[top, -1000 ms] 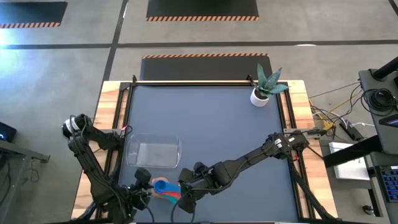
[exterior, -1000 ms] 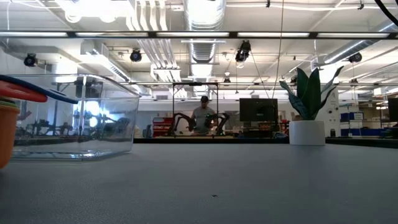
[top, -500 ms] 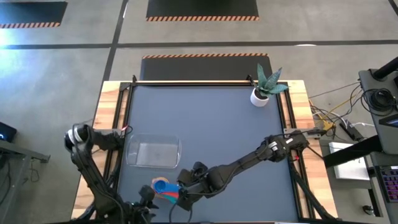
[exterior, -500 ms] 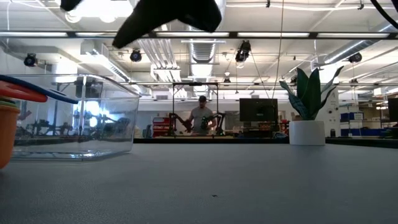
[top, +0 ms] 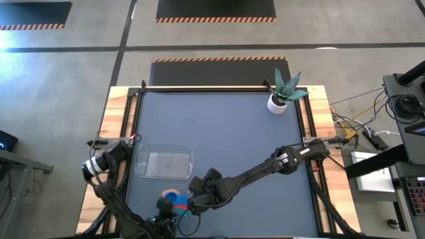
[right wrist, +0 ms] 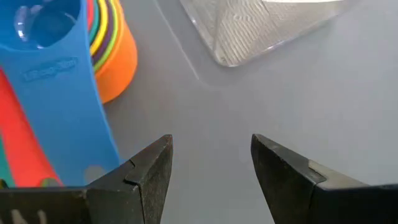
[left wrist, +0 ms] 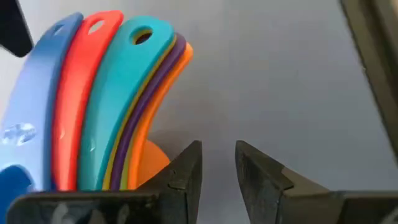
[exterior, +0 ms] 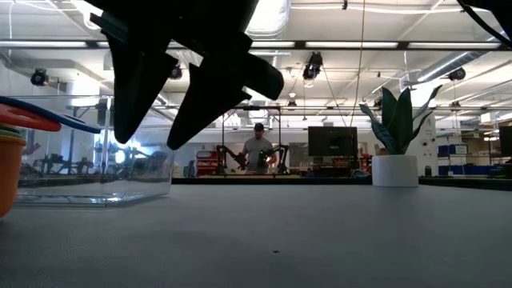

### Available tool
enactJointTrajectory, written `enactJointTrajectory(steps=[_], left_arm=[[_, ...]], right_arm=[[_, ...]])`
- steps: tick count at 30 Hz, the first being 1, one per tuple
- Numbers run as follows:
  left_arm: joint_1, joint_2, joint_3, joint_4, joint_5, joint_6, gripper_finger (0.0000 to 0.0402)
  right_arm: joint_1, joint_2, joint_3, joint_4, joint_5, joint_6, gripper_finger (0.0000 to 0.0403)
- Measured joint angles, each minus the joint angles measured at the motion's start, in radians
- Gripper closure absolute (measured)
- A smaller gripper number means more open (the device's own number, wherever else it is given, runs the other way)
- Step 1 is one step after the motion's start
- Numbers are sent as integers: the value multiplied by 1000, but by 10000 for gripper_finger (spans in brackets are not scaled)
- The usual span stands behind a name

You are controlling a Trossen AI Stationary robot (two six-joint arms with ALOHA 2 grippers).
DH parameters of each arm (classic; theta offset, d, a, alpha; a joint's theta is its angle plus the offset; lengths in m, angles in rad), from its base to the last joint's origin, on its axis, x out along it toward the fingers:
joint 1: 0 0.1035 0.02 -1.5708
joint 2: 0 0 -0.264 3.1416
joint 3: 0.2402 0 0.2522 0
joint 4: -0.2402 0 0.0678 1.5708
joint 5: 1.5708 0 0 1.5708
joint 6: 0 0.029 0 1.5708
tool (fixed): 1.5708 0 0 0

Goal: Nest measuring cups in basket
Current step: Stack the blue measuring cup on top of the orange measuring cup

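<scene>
Left gripper (left wrist: 217, 163) narrowed beside nested measuring cups (top: 174, 201), right gripper (right wrist: 211, 158) open, basket (top: 163, 162) holding nothing

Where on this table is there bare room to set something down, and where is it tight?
Free: the wide mat between the basket and the plant, and the basket's own floor. Crowded: the near edge, where the nested cups sit with the left pincer and the open right pincer close beside them.
</scene>
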Motion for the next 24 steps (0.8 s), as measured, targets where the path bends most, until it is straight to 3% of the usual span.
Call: enactJointTrajectory(steps=[15,24], left_arm=[[64,-34,-58,31,-35,1,326],[66,-35,-58,67,-51,26,326]], right_arm=[[13,13,-29,196,-100,13,198],[32,13,-32,194,-136,-5,198]])
